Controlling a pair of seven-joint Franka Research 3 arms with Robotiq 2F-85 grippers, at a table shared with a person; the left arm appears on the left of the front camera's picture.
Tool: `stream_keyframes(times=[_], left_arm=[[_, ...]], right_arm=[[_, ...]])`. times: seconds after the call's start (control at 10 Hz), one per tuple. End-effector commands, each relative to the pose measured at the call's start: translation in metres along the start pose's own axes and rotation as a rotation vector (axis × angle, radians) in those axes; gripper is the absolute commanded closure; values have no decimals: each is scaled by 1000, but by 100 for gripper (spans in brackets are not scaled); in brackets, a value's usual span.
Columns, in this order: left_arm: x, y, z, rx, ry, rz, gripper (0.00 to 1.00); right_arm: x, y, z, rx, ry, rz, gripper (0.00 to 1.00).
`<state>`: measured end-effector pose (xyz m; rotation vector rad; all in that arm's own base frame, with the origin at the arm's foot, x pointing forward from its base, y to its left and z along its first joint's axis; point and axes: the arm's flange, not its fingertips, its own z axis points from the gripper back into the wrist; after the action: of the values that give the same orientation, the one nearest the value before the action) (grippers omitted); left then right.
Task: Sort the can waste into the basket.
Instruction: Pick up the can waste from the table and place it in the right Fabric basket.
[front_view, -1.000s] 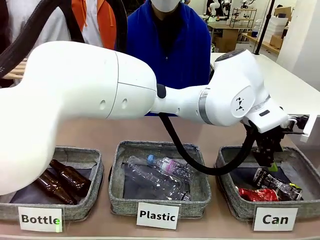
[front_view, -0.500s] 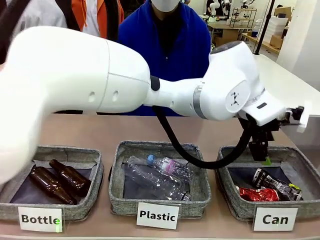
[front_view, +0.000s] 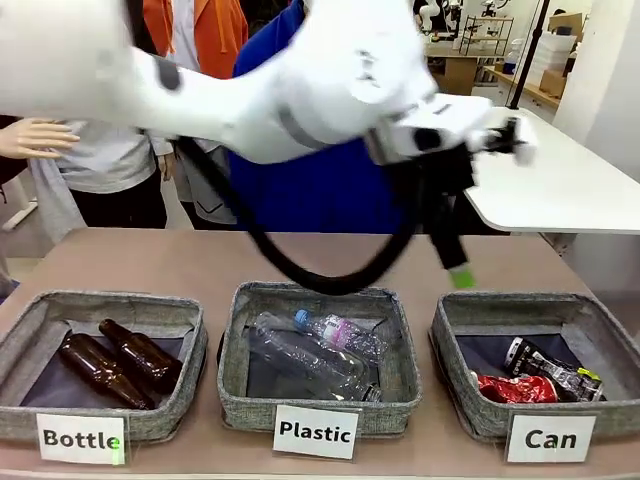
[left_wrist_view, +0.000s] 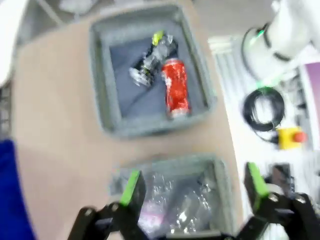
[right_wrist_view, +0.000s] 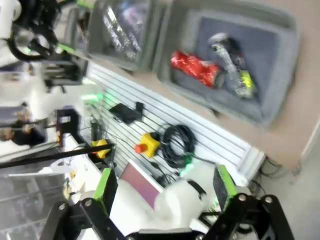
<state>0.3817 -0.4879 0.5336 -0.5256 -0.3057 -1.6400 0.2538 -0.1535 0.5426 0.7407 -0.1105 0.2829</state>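
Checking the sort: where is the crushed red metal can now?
Front view: the crushed red metal can lies inside the grey fabric basket marked "Can", at the right, beside the dented black-and-silver can.

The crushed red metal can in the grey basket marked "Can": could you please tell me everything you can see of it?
The crushed red metal can lies on its side on the dark bottom of the square grey fabric basket, near its front wall. Its shiny red skin is crumpled and flattened. Beside it, apparently touching, lies the dented black-and-silver can with green marks. No gripper touches it.
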Motion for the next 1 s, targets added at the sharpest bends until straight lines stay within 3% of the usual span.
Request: stream_keyframes(times=[0.0,0.1,0.2,0.3,0.5,0.7,0.8,0.9], left_arm=[[-83,-22,53,-13,-29,186,0],[-128,-14,85,4,-40,316,0],[-177,0,121,3,-161,455,0],[-230,8,153,-46,-304,562,0],[-313,2,187,-41,-537,712,0],[-401,-37,194,-25,-851,799,0],[-440,-65,178,6,-963,854,0],[-480,-91,167,47,-1091,877,0]], right_arm=[[39,10,-45,88,-9,34,0],[52,20,-74,127,-7,34,0],[66,31,-102,188,-19,14,0],[76,43,-132,251,-46,-94,0],[98,47,-160,509,-116,-225,0],[120,26,-152,614,-268,-393,0],[125,14,-143,634,-323,-416,0],[133,6,-135,657,-298,-422,0]])
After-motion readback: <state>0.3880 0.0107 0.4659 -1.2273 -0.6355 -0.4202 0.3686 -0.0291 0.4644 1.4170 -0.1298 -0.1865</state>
